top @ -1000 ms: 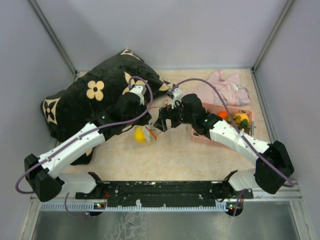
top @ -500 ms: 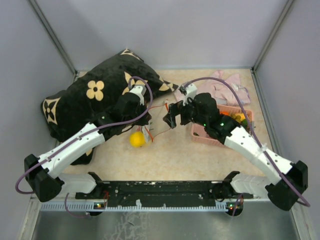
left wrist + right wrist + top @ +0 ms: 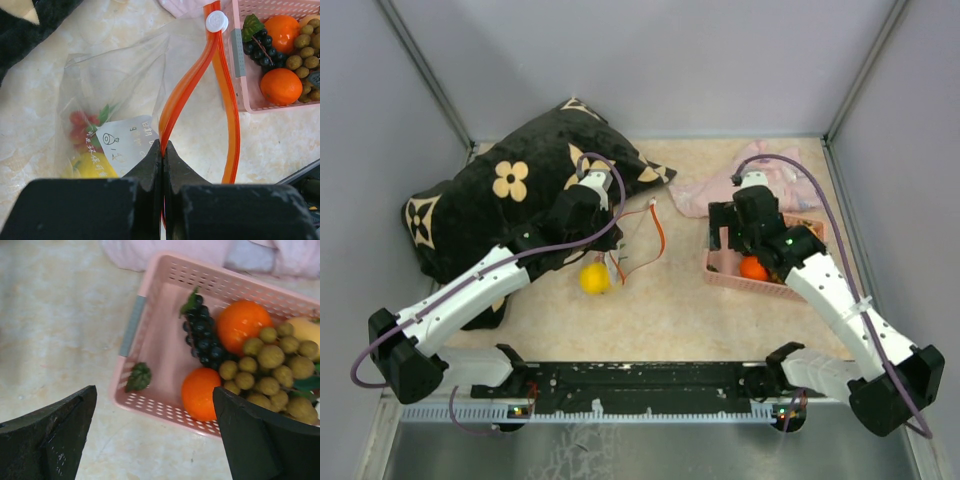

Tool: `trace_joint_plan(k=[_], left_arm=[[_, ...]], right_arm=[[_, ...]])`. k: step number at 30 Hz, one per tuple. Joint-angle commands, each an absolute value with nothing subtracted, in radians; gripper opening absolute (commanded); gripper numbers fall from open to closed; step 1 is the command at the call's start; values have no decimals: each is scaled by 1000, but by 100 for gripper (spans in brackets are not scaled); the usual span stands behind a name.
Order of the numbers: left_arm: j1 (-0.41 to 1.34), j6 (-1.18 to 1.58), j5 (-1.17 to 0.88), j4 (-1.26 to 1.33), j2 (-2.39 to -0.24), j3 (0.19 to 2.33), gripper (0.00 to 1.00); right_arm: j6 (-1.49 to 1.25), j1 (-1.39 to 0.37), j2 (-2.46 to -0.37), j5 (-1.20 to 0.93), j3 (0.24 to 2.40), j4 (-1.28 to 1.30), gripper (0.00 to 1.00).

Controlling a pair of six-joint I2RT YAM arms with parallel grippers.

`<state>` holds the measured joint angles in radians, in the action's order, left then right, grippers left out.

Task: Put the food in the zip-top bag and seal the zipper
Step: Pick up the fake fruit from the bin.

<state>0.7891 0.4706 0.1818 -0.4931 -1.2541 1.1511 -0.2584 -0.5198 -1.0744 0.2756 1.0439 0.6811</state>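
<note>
Loading step in hand. Your left tool (image 3: 162,150), clenched on the zipper (image 3: 192,75), holds open the zip-top bag (image 3: 115,70), lemon (image 3: 593,279) inside. Your right tool (image 3: 152,425) hangs released above the basket (image 3: 150,300). Next, lower squarely onto the near orange fruit (image 3: 199,392) and close.

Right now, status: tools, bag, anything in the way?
Left tool shut on zipper, bag mouth open, lemon inside. Right tool open over basket. No obstruction seen.

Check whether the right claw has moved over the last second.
Yes. In the top view the right claw swung rightward from the clear plastic zip-top bag to hang open over the pink rectangular plastic basket.
</note>
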Motion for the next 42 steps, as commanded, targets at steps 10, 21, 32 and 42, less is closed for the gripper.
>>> trace_joint_plan(k=[10, 21, 32, 42], left_arm=[[782, 459, 185, -458, -1232, 1146, 0], [779, 453, 208, -456, -1214, 1146, 0], [770, 453, 202, -454, -1208, 1144, 0], [763, 454, 189, -453, -1215, 1142, 0]], right_arm=[[-423, -117, -898, 234, 964, 792, 99], [-480, 86, -876, 176, 854, 719, 97], [-481, 119, -1007, 143, 787, 515, 98], [-467, 156, -1155, 72, 758, 382, 99]])
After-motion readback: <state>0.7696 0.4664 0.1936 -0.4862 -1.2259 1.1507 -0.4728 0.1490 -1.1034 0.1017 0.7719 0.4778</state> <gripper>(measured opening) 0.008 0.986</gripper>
